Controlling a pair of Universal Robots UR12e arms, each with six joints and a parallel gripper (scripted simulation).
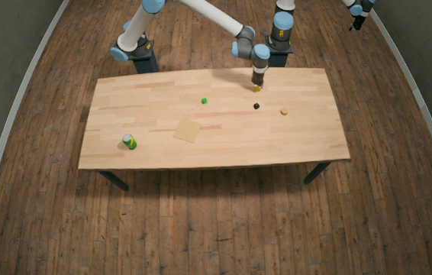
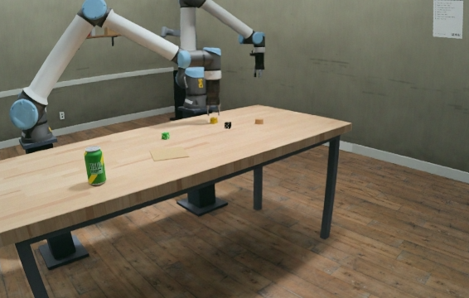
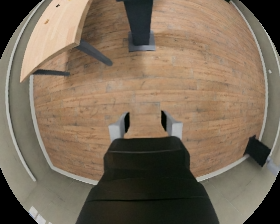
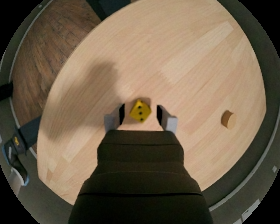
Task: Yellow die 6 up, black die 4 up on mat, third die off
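The yellow die (image 1: 257,88) (image 2: 214,120) (image 4: 140,111) rests on the table, its upward face showing what looks like three dark pips in a line. My right gripper (image 2: 214,114) (image 4: 140,110) is open just above it, with a finger on either side and gaps to the die. The black die (image 1: 256,106) (image 2: 228,125) lies off the mat; its top number is too small to read. The green die (image 1: 204,101) (image 2: 165,136) is also off the mat. The thin tan mat (image 1: 187,131) (image 2: 169,154) bears no die. My left gripper (image 2: 258,74) (image 3: 145,117) is open and empty, far from the table.
A small round wooden disc (image 1: 284,111) (image 2: 258,122) (image 4: 228,119) lies beyond the black die. A green can (image 1: 130,141) (image 2: 95,166) stands upright near the table's other end. The yellow die is near the table edge on the robot bases' side.
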